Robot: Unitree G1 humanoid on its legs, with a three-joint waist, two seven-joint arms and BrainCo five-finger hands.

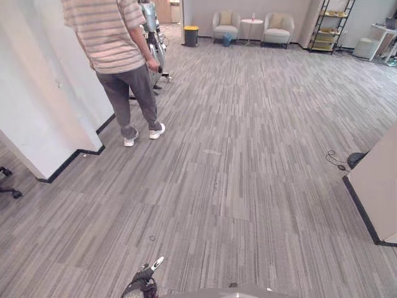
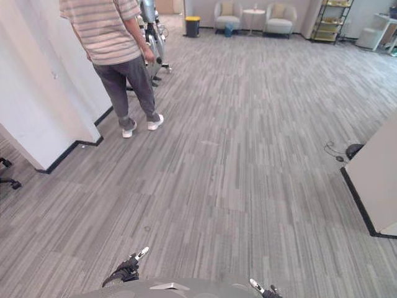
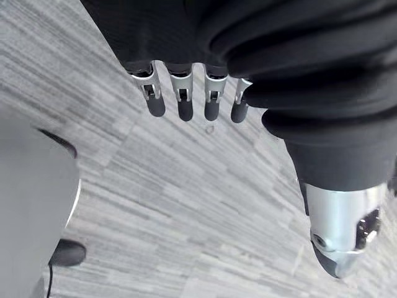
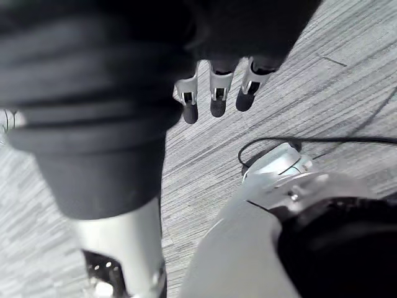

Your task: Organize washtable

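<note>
Grey striped floor [image 1: 248,161] under the left robot hand [image 3: 181,99] and right robot hand [image 4: 217,99].
Both hang with fingers loosely straight, holding nothing; a person [image 1: 118,56] stands far left.

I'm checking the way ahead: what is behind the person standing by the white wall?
Behind the person stands a silver and black machine. The person's body covers much of it, so what it is cannot be told. Farther back is a yellow-lidded bin.

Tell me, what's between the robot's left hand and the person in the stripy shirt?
Just bare grey carpet between the left hand and the person, seen in the left eye view.
</note>
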